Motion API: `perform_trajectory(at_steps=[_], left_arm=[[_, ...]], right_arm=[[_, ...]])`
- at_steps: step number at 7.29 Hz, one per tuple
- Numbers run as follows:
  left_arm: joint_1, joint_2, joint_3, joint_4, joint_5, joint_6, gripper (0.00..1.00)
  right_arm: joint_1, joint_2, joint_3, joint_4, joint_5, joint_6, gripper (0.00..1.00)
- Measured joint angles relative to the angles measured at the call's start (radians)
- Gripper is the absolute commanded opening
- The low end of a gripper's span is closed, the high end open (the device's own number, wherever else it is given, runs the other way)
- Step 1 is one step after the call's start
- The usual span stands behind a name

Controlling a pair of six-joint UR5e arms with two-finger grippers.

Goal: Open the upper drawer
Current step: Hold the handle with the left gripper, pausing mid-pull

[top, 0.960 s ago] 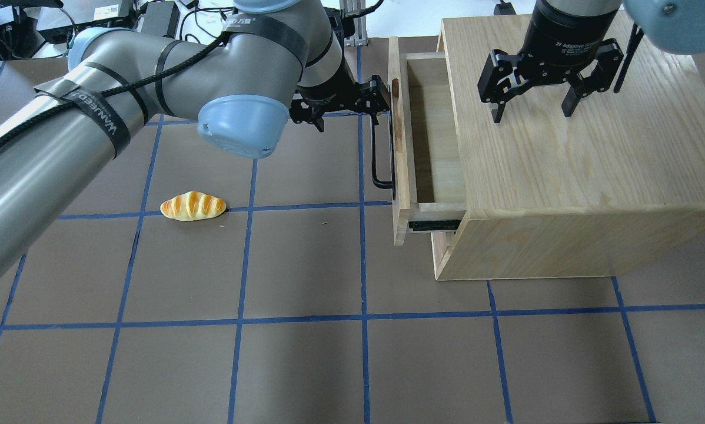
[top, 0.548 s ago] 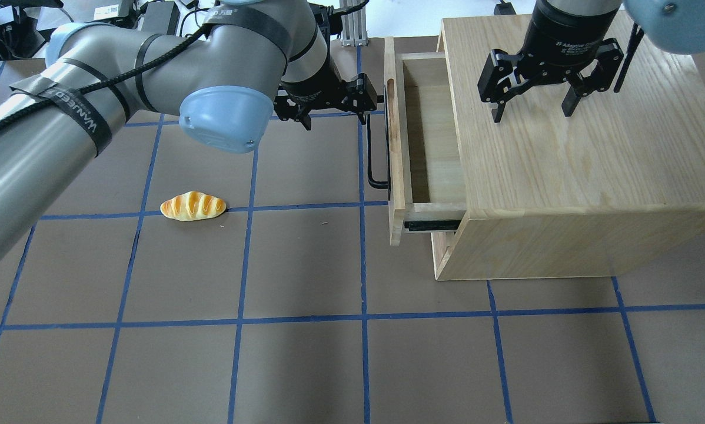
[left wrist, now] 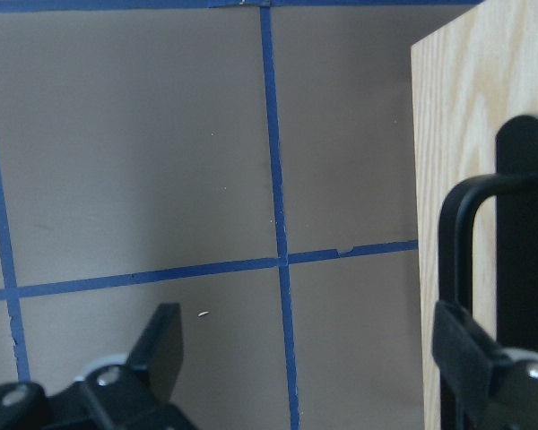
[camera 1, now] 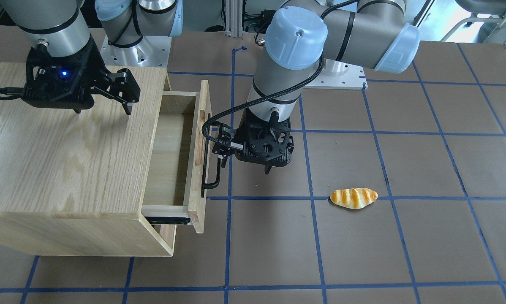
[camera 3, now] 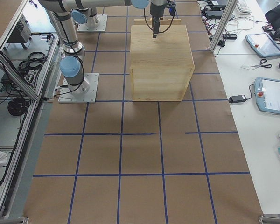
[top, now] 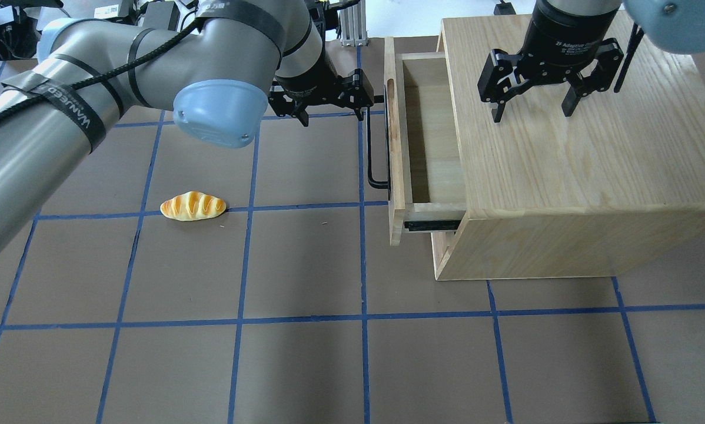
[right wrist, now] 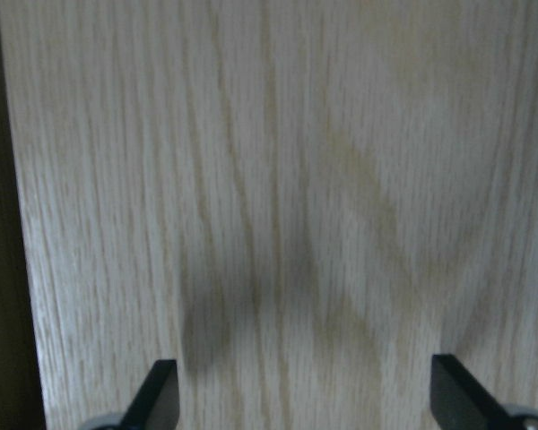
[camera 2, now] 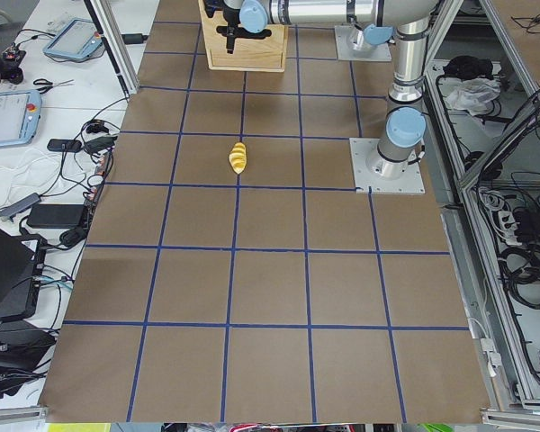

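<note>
Since a second ago the upper drawer (top: 441, 147) slid a bit further out of the cabinet (top: 594, 147). The left end effector (top: 332, 113) shifted toward the overhead frame's upper left; the right end effector (top: 532, 109) is unchanged.

Front-facing view: drawer partly open at centre left, pale inside showing, black handle (camera 1: 213, 169) on its front panel. Left end effector sits just right of the handle, jaws spread, holding nothing. Right end effector is upper left, over the cabinet top, jaws spread, holding nothing. Lower right: bread roll (camera 1: 353, 198) on the table (camera 1: 405, 126), well apart from the drawer.

Overhead: drawer at upper centre, handle facing left. Left end effector is by the handle's top end, roll at centre left.

Left side view: cabinet at the top edge, roll below it, rest too small to tell.

Right side view: cabinet at top centre, drawer hidden behind it.

Left wrist: fingers (left wrist: 161, 349) wide apart, the right-hand one overlapping the handle at the frame's right edge; cannot tell if they touch.

Right wrist: wood grain and two finger tips, wide apart.
</note>
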Motion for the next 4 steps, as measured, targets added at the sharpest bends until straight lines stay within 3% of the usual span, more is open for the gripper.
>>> perform_trajectory(at_steps=[4], left_arm=[[-0.003, -0.017, -0.003, 0.011, -0.025, -0.025, 1.00]], right_arm=[[0.000, 0.000, 0.000, 0.000, 0.000, 0.000, 1.00]])
